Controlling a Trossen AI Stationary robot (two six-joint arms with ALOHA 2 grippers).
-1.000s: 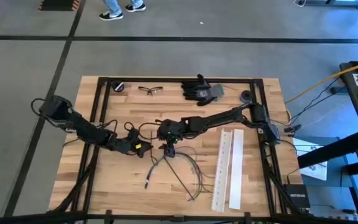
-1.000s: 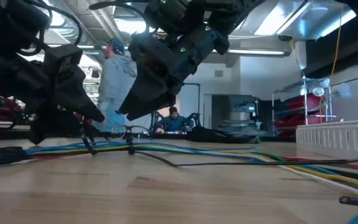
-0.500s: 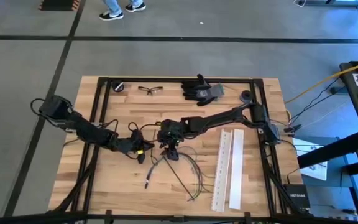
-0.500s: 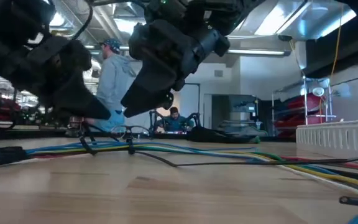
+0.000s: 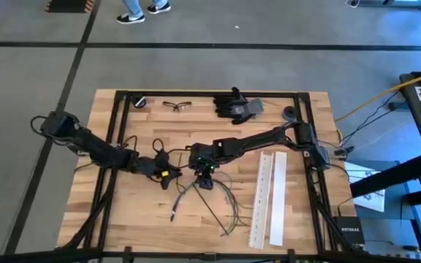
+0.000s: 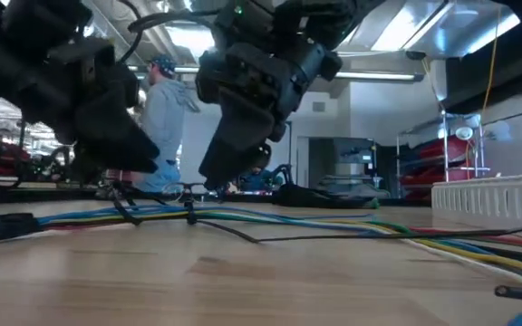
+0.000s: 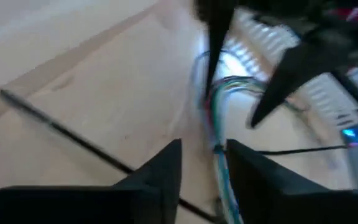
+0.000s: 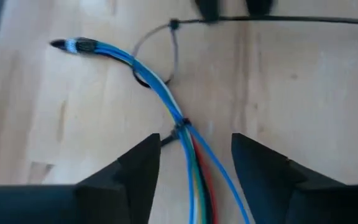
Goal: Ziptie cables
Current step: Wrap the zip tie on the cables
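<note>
The cables (image 8: 179,124) are seen lying on the wooden desk (image 5: 145,212), bundled in blue, green and red strands, directly beneath and between the released right jaws (image 8: 194,165), which hover above without touching them. A thin looped tie (image 8: 166,46) is seen around the bundle just beyond. The left jaws (image 7: 204,165) are held parted just beside the same bundle, facing the right jaws. Farther off, two white perforated strips (image 5: 269,197) lie side by side.

A workshop or robotics lab is indicated: a wooden workbench (image 5: 152,219) is set on a grey taped concrete floor (image 5: 35,88), and ceiling strip lights (image 6: 406,27) and equipment racks (image 6: 442,172) are seen beyond.
</note>
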